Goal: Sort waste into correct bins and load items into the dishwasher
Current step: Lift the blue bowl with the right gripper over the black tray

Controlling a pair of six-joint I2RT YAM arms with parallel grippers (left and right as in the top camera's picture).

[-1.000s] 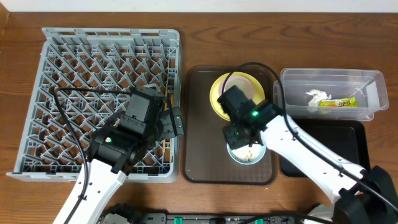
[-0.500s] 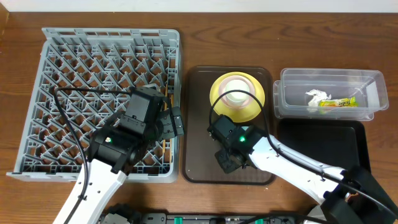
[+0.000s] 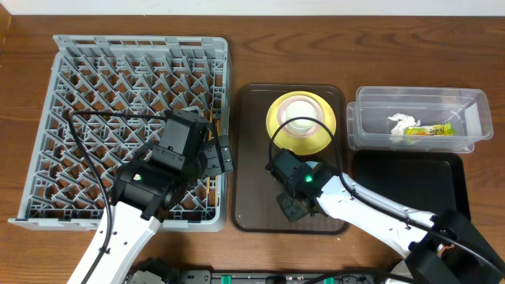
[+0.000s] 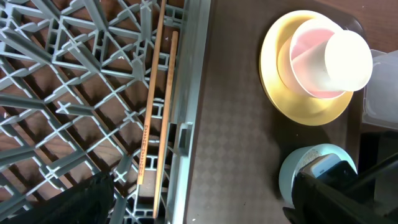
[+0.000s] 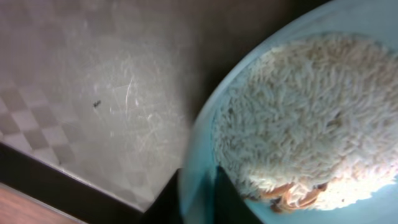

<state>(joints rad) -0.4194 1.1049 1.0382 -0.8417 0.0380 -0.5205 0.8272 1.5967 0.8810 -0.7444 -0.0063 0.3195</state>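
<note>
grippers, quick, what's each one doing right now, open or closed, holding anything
left gripper: open, holding nothing
right gripper: closed on the rim of the light blue bowl

A dark brown serving tray (image 3: 252, 118) with a checkered surface lies on the wooden table (image 3: 237, 24).

The brown wooden table (image 3: 252, 20) carries four things: a big grey dish rack (image 3: 142, 39) at left, a dark brown serving tray (image 3: 251, 158) in the middle, a clear tub (image 3: 371, 110) far right, and a black tray (image 3: 450, 189) just nearer.
</note>
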